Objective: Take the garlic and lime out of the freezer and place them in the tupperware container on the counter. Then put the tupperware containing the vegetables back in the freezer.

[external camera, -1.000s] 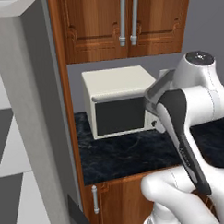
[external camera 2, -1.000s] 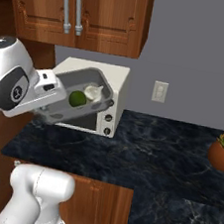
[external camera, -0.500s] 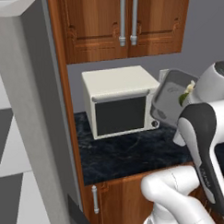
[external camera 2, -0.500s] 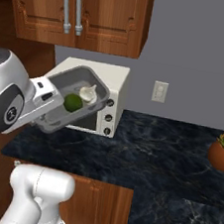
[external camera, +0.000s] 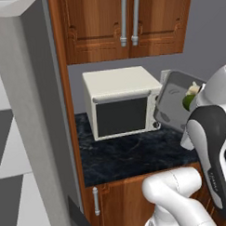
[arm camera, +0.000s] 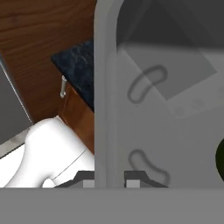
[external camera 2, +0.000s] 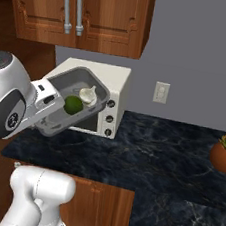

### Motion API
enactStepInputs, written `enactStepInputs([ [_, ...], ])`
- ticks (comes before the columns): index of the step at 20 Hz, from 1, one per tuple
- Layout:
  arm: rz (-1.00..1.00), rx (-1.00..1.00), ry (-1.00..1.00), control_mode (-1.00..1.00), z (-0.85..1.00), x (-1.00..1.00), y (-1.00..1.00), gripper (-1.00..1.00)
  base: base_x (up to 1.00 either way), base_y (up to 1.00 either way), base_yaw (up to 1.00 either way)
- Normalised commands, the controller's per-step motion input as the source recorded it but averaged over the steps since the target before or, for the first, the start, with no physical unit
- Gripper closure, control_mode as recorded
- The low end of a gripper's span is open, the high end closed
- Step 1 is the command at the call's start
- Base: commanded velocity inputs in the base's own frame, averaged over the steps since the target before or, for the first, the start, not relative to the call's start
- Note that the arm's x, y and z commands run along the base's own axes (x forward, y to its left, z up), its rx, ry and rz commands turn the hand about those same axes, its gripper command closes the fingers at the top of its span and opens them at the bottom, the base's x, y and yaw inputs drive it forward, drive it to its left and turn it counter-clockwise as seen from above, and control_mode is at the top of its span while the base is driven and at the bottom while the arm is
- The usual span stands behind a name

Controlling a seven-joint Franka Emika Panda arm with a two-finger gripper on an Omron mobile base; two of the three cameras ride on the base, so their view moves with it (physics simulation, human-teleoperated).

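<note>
from my left base view the white arm hides only part of the dark-green lime (external camera: 188,101) and off-white garlic bulb (external camera: 193,89); in hand view the lime is a sliver cut by the right edge.

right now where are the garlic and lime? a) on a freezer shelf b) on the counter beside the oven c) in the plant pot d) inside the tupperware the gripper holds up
d: the garlic and lime sit in the tupperware container, raised off the counter by the gripper.
</note>
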Motion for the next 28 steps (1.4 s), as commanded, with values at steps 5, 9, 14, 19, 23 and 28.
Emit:
enactStepInputs([
  [5,0.0,0.0,0.0,-1.0,0.0,0.0,0.0,1.0,0.0,0.0,0.0],
  [9,0.0,0.0,0.0,1.0,0.0,0.0,0.0,1.0,-0.06,0.0,0.0],
  [14,0.0,0.0,0.0,1.0,0.0,0.0,0.0,1.0,-0.73,-0.03,0.0],
  [19,0.0,0.0,0.0,1.0,0.0,0.0,0.0,1.0,-1.0,-0.04,0.0],
  [23,0.0,0.0,0.0,1.0,0.0,0.0,0.0,1.0,-0.99,-0.11,0.0],
  [28,0.0,0.0,0.0,1.0,0.0,0.0,0.0,1.0,-0.81,0.0,0.0],
])
